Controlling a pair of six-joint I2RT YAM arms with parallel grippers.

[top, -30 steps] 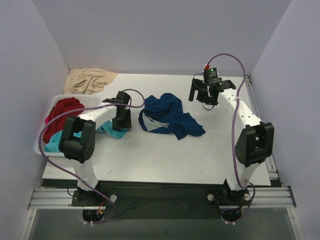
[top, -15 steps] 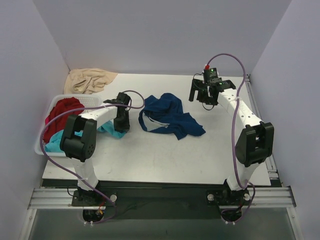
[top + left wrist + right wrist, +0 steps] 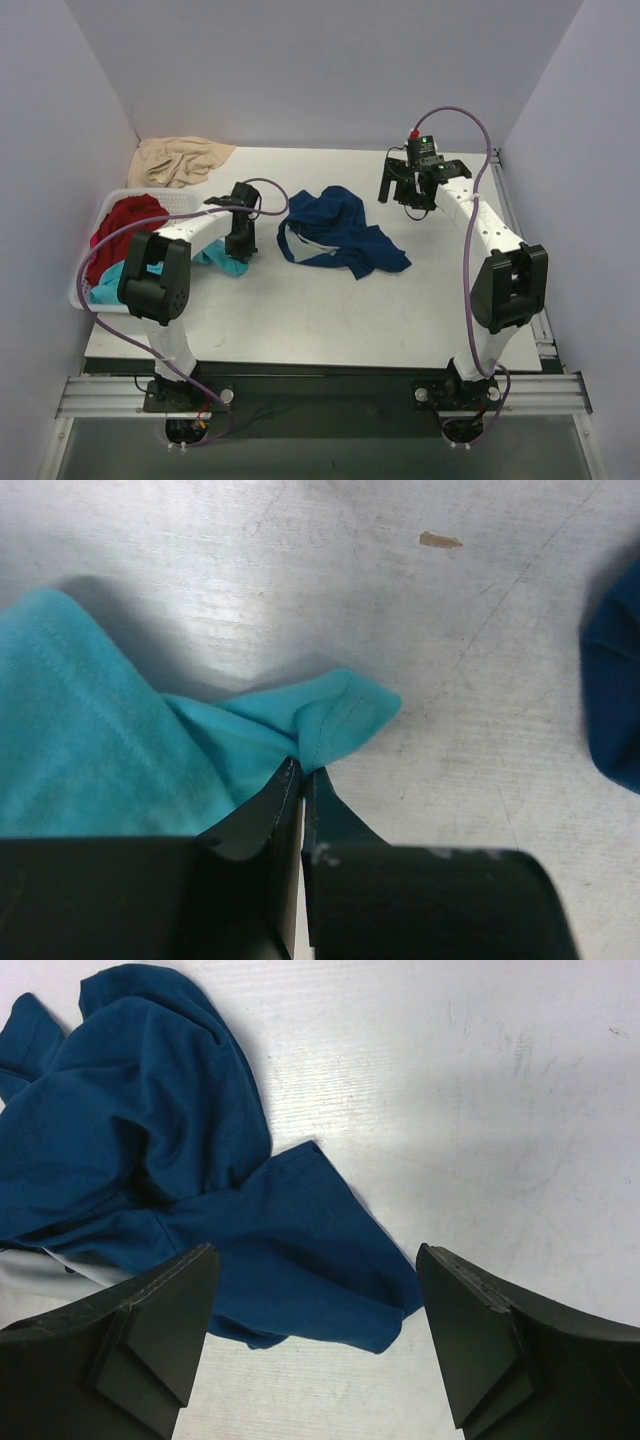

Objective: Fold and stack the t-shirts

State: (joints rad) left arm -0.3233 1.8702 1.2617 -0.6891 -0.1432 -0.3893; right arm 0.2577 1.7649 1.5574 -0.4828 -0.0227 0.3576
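Observation:
A crumpled navy blue t-shirt [image 3: 340, 232] lies mid-table; it also shows in the right wrist view [image 3: 150, 1130]. A turquoise t-shirt [image 3: 215, 258] trails from the white basket [image 3: 180, 203] onto the table. My left gripper [image 3: 240, 246] is shut on a corner fold of the turquoise t-shirt [image 3: 120, 750], its jaws [image 3: 302, 770] pressed together low over the table. A red t-shirt [image 3: 122, 225] lies in the basket. My right gripper [image 3: 408, 193] is open and empty above the navy shirt's right edge, seen in its wrist view [image 3: 315, 1252]. The cartoon print is hidden.
A beige cloth [image 3: 180, 160] is bunched at the back left corner. The basket sits at the table's left edge against the wall. A small brown mark [image 3: 440, 540] is on the table. The navy shirt's edge shows at the right in the left wrist view [image 3: 612, 700].
My left gripper has shifted slightly left and back, and has just closed on the turquoise cloth. The right arm has barely moved.

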